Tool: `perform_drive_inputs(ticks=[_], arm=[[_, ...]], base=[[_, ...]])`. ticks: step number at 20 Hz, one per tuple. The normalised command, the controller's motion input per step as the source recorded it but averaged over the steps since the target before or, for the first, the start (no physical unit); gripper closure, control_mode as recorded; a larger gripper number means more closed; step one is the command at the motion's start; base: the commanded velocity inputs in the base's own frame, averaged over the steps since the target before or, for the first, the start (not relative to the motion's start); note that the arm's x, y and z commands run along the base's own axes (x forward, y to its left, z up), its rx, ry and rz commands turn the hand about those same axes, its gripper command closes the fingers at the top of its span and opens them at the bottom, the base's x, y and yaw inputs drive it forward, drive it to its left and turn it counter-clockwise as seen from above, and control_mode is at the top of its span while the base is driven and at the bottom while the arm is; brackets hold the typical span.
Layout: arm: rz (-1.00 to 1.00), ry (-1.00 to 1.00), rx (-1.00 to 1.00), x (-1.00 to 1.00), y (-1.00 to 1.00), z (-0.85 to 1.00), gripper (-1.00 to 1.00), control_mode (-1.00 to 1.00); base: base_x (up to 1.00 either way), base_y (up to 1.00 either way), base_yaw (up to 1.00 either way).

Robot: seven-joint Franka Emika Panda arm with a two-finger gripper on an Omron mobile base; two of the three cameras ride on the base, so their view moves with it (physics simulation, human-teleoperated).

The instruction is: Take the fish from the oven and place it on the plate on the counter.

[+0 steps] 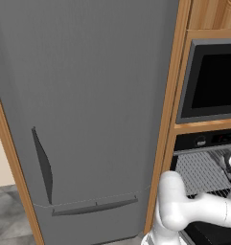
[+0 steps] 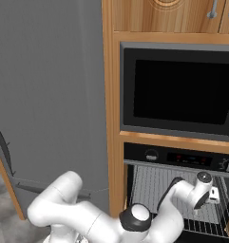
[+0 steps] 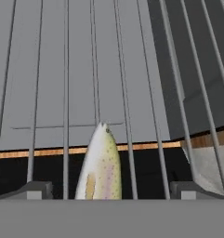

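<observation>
Hand view: fish (image 3: 100, 167) lies on the oven's grey wire rack (image 3: 125, 83), pale with a yellowish, speckled side, pointed end toward the top of the view, body running off the bottom between the two dark fingertips (image 3: 36, 189). Gripper (image 3: 108, 190) is spread wide, one tip on each side of the fish, neither touching it; nothing pinched. Rack wires run lengthwise past the fish, grey surface below them, a wood-coloured strip crossing behind the fish's upper part.

Right base view: oven (image 2: 182, 159) sits in a wood frame, dark control strip with knobs and small red readout on top, rack wires visible below it. White arm (image 2: 87, 213) rises from lower left, bends across, and the hand end sits over the right part of the rack, inside the oven opening. Gripper's own tips can't be made out here. Above the oven is a black microwave (image 2: 177, 90) with dark door. Wood cabinets (image 2: 182, 14) above that. Big grey fridge (image 2: 49, 95) fills the left side.

Left base view: fridge (image 1: 83, 105) takes most of the frame, dark curved handle on the lower left and a flat one below. Oven (image 1: 205, 167) at the right edge, control strip and rack showing, arm (image 1: 193, 206) reaching in from lower right, dark wrist part at the far right over the rack. Microwave (image 1: 213, 81) above.
</observation>
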Motion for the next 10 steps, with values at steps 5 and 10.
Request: perform_drive_inputs(ticks=[5,10], arm=[[0.0,0.0,0.0,-0.25,0.0,-0.54,-1.0,-1.0],[0.0,0.0,0.0,-0.03,0.0,-0.78,-1.0,-1.0]], base=[[0.0,0.0,0.0],[0.0,0.0,0.0]])
